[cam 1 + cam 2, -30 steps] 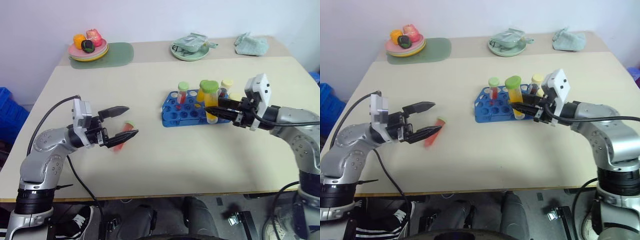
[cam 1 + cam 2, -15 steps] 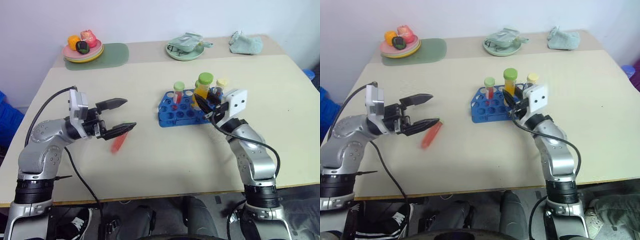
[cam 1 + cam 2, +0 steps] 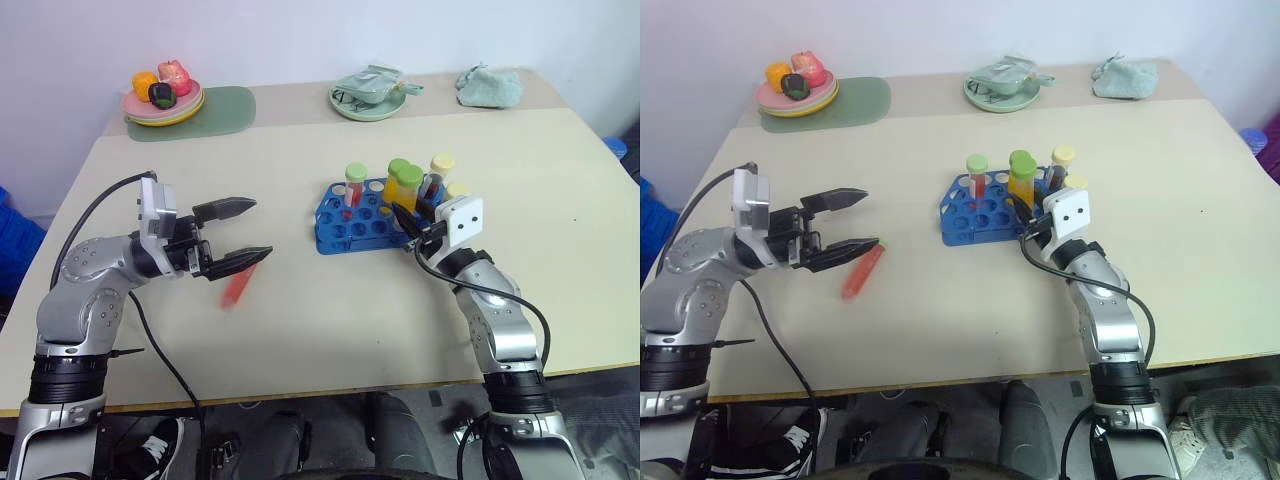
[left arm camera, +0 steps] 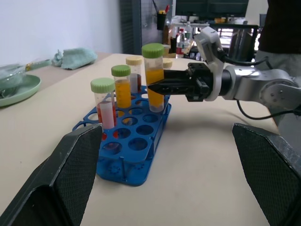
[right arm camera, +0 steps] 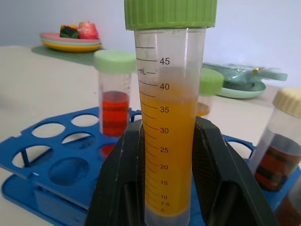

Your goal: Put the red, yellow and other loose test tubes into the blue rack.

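The blue rack (image 3: 350, 222) stands at mid-table. In it are a red test tube (image 3: 353, 186) with a pale green cap, a yellow-orange one (image 3: 397, 177), and a dark one (image 3: 440, 172) with a pale yellow cap. My right gripper (image 3: 404, 217) is shut on another yellow test tube (image 4: 155, 77) with a green cap. It holds the tube upright over the rack's near right part; whether its tip sits in a hole is hidden. A loose red tube (image 3: 862, 272) lies flat on the table. My left gripper (image 3: 262, 228) hovers open just above and left of it, with nothing held.
A plate of toy fruit (image 3: 163, 98) sits on a green mat (image 3: 225, 105) at the far left. A green dish with a cloth (image 3: 368, 95) and a crumpled cloth (image 3: 490, 85) lie along the far edge. Bare table (image 3: 330, 320) stretches in front of the rack.
My right arm has swung round to reach from the near side and has lowered the yellow tube toward the rack. The left gripper has stayed still. The camera has shifted.
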Robot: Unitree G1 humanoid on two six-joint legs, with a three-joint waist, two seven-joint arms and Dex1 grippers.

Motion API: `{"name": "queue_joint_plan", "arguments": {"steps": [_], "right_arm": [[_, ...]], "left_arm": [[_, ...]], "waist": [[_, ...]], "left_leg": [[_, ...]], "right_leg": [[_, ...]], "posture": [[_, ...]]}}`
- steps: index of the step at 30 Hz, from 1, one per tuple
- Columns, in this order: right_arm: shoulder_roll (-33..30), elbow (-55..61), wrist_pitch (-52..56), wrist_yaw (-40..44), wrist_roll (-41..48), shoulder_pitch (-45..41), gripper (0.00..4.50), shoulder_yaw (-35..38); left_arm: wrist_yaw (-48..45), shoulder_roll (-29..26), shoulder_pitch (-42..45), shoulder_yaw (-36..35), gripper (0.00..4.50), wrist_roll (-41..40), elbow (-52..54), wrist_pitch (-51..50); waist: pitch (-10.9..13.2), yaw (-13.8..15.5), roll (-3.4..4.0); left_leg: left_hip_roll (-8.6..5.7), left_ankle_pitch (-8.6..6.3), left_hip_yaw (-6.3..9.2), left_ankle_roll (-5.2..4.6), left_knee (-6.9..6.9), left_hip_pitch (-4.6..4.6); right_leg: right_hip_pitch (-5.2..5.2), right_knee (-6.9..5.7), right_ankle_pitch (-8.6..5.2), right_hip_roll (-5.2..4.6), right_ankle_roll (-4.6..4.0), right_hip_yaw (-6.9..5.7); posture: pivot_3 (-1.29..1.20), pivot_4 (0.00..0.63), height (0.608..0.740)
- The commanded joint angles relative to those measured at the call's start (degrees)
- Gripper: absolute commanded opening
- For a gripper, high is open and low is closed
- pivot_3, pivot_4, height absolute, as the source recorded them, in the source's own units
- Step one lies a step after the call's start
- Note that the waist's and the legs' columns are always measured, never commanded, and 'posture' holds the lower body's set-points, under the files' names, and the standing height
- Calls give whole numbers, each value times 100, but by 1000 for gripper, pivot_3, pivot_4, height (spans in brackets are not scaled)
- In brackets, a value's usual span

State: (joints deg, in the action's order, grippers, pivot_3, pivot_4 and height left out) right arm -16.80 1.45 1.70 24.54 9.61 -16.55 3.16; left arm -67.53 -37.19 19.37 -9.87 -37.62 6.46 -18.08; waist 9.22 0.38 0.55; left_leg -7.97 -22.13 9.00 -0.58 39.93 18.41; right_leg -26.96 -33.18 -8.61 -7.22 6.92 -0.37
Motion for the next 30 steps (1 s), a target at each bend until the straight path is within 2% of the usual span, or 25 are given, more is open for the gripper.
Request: {"name": "queue_joint_plan", "arguments": {"steps": [1,30], "right_arm": [[-59,-46,-240,23,-28,-81,824,60],[208,-245,-339,-37,68,17,824,-66]], "left_arm": [[-27,-98,92,-71,4500,-5,58,38],[-38,-188,138,-103,4500,-15,22,3]], "waist": [[0,0,0],[-1,-27,0]], "left_leg": [[0,0,0,0,0,0],[3,-1,0,1,0,-2]], "right_leg": [[0,0,0,0,0,0],[1,-1,0,4,-1,3]], "posture": [[0,150,740],[0,150,740]]}}
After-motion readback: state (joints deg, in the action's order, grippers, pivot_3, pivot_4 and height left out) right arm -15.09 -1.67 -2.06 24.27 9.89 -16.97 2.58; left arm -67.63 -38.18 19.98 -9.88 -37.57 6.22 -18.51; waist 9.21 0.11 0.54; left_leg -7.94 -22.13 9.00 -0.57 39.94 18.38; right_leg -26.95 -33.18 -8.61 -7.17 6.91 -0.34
